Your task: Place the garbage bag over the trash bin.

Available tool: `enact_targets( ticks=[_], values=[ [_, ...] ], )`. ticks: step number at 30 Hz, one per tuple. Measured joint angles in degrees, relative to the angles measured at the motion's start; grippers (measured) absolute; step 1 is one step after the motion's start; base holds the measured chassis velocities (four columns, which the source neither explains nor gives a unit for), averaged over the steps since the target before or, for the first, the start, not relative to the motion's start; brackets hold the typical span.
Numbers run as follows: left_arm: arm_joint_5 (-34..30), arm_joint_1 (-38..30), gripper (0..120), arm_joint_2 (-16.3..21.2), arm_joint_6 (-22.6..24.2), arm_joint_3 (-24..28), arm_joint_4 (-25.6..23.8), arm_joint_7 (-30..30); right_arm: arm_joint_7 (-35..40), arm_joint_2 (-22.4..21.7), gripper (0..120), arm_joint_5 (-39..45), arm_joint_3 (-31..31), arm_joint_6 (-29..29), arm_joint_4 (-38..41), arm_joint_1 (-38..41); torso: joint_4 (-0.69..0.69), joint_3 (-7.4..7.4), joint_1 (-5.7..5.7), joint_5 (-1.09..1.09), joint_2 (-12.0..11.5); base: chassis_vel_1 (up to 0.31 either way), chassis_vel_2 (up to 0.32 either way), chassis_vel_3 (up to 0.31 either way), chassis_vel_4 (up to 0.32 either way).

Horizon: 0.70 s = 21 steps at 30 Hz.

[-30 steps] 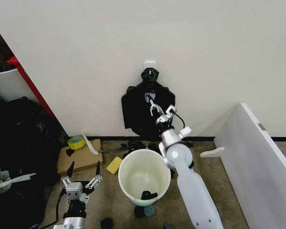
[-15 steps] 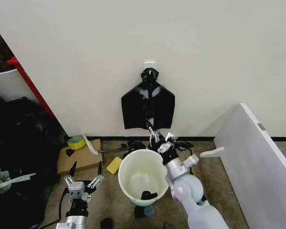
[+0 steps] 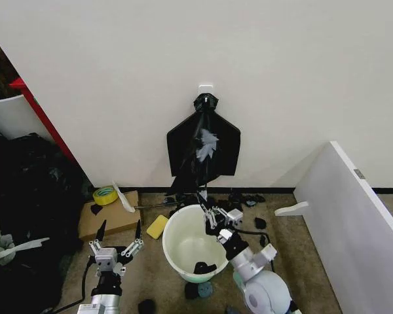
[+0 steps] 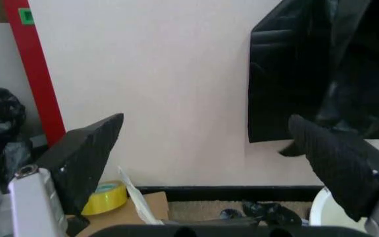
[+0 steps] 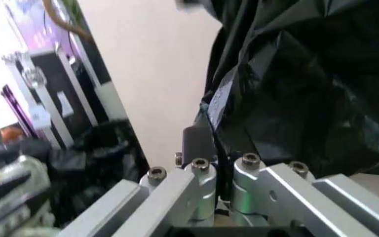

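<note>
A crinkly, glossy black garbage bag [image 3: 200, 152] hangs in front of a flat fan-shaped black bag [image 3: 226, 147] on a wall hook. Its lower end is drawn into a thin strand that runs down to my right gripper [image 3: 207, 212]. That gripper is shut on the strand just above the far rim of the white trash bin [image 3: 168, 239]. In the right wrist view the black film [image 5: 295, 98] is pinched in the right gripper [image 5: 210, 140]. My left gripper [image 3: 116, 237] stands open, low and to the left of the bin. It holds nothing in the left wrist view [image 4: 209, 158].
A yellow tape roll [image 3: 105, 195] lies on a cardboard piece [image 3: 111, 219], with a yellow sponge [image 3: 157, 226] beside the bin. Black scraps [image 3: 245, 198] lie by the wall and one [image 3: 203, 267] inside the bin. A white board [image 3: 354, 222] leans at the right. Dark bags [image 3: 26, 190] pile at the left.
My right gripper has come down from the hanging bags to the bin's far rim, pulling a bag's lower end with it. The left gripper has stayed in place.
</note>
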Motion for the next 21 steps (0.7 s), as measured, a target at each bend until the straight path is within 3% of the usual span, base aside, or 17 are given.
enact_targets(
  ticks=[6, 21],
  values=[
    [-0.19, -0.48, 99, 0.21, -0.01, 0.06, 0.34, -0.03, 0.04, -0.44, 0, -4.92, 0.74, 2.44, 0.93, -2.80, 0.00, 0.00, 0.00, 0.00, 0.00, 0.000, 0.000, 0.000, 0.000],
    [-0.32, -0.45, 99, 0.31, -0.05, 0.06, 0.34, -0.08, -4.10, -1.63, 0, -7.69, 2.41, 7.60, 0.44, -6.33, 0.00, 0.00, 0.00, 0.00, -0.01, 0.000, 0.000, 0.000, 0.000]
  ],
)
